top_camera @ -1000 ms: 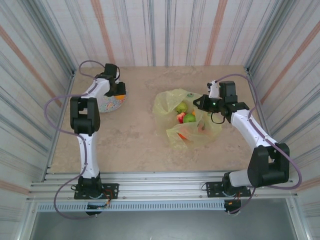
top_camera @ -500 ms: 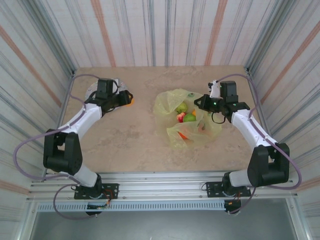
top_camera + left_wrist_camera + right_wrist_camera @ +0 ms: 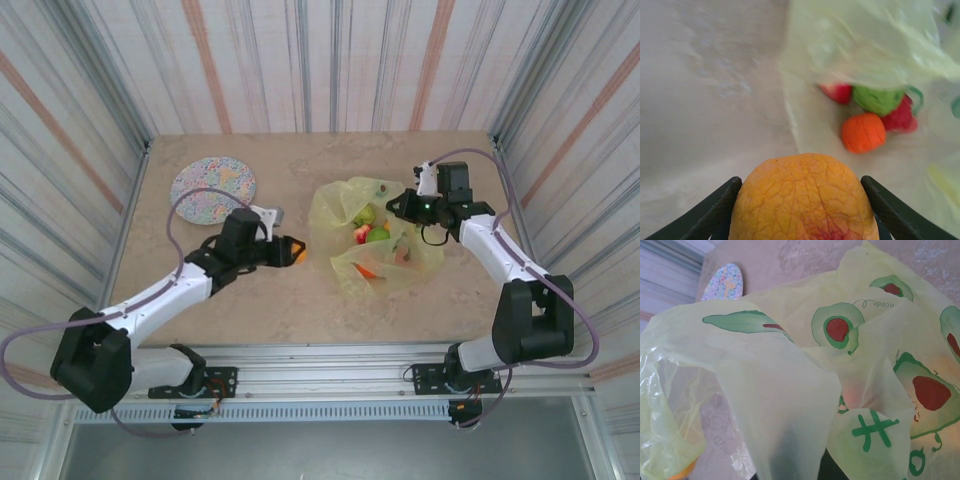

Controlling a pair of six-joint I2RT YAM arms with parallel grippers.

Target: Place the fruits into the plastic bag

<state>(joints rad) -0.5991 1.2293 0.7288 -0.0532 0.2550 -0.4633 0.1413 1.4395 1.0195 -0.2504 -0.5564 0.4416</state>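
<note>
Left wrist: left hand (image 3: 802, 215) grips peach (image 3: 805, 190) near plastic bag (image 3: 865, 45) rim.

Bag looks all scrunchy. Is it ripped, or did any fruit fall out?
No rip shows. The bag is just crumpled because the right pincer lifts one edge. The fruits sit inside it, none spilled. The left pincer holds a peach beside the bag, not in yet.

Straight ahead of the left gripper (image 3: 296, 252), clamped on the yellow-orange fruit (image 3: 802, 200), bare table (image 3: 300, 300) runs clear up to the plastic bag (image 3: 335, 205). Its loose upper fold droops over the fruits (image 3: 863, 132) inside, and the right gripper (image 3: 398, 207) pinches the far rim.
</note>
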